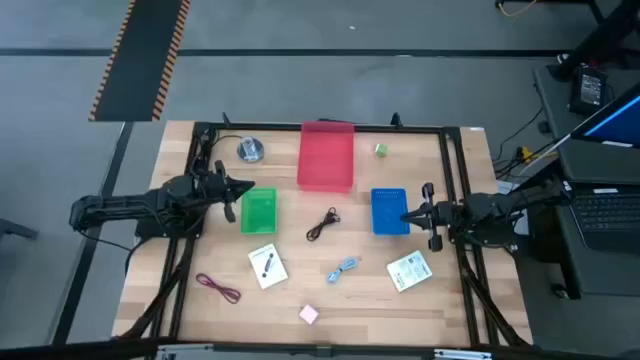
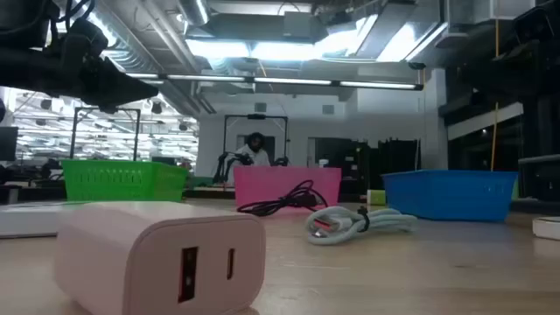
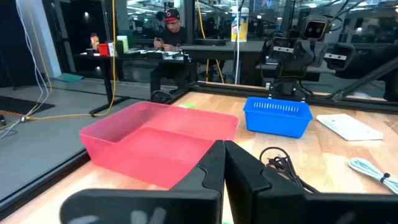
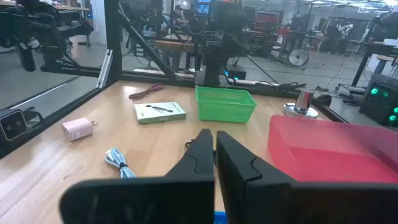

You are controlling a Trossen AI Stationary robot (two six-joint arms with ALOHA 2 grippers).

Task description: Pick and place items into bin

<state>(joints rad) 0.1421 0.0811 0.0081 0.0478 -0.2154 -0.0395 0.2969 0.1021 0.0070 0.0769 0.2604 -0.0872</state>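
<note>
Silver disc (image 1: pixel 250 150) beside red bin (image 1: pixel 326 156)

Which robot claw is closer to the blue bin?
The right one. The right claw sits right at the blue bin, at its edge on that arm's side. The left claw is far across the table, by the green bin.

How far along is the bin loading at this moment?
Nothing looks done: the red bin appears empty. Nothing is in hand; the left claw sits shut by the green basket, the right claw shut over the blue basket. Still loose: black cable, maroon cable, blue cable, two cards, pink charger, green cube.
</note>
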